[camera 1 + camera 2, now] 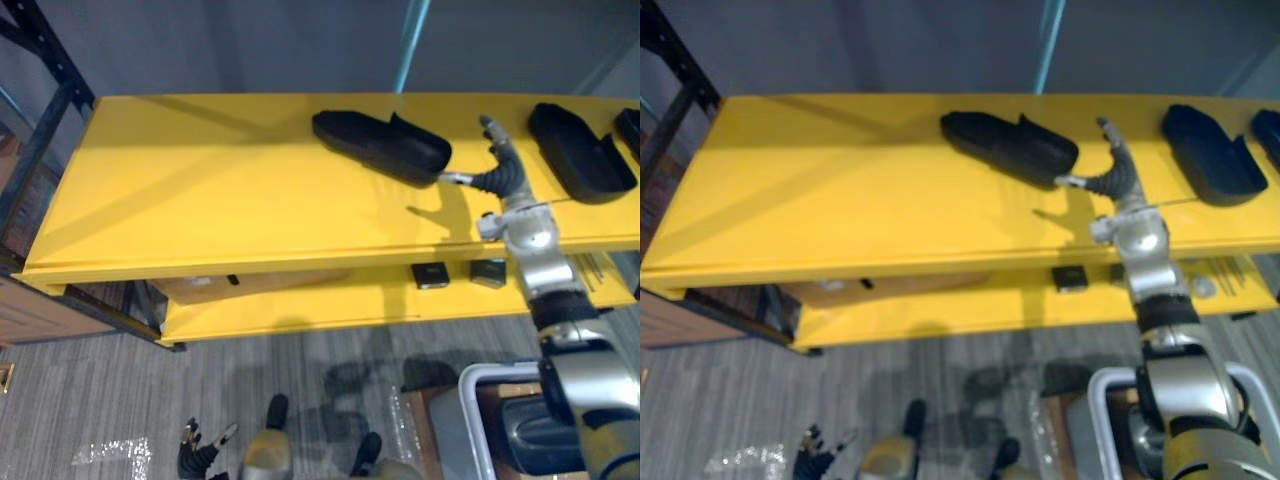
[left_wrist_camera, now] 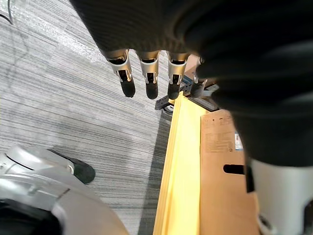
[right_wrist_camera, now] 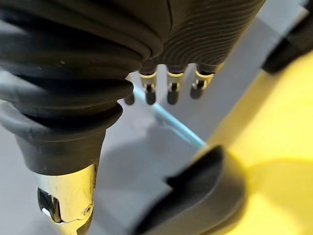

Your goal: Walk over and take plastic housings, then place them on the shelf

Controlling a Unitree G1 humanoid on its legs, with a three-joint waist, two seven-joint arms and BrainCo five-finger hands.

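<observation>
Grey bin (housing inside), right hand, shelf with housings

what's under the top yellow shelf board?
On the lower yellow shelf: a cardboard box, and two small black boxes further right. The top shelf covers everything further back, so the rest of that level cannot be seen.

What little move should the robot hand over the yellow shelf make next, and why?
Probably draw the right robot hand back off the yellow shelf: its fingers are open and empty, and the black plastic housing lies flat beside it.
</observation>
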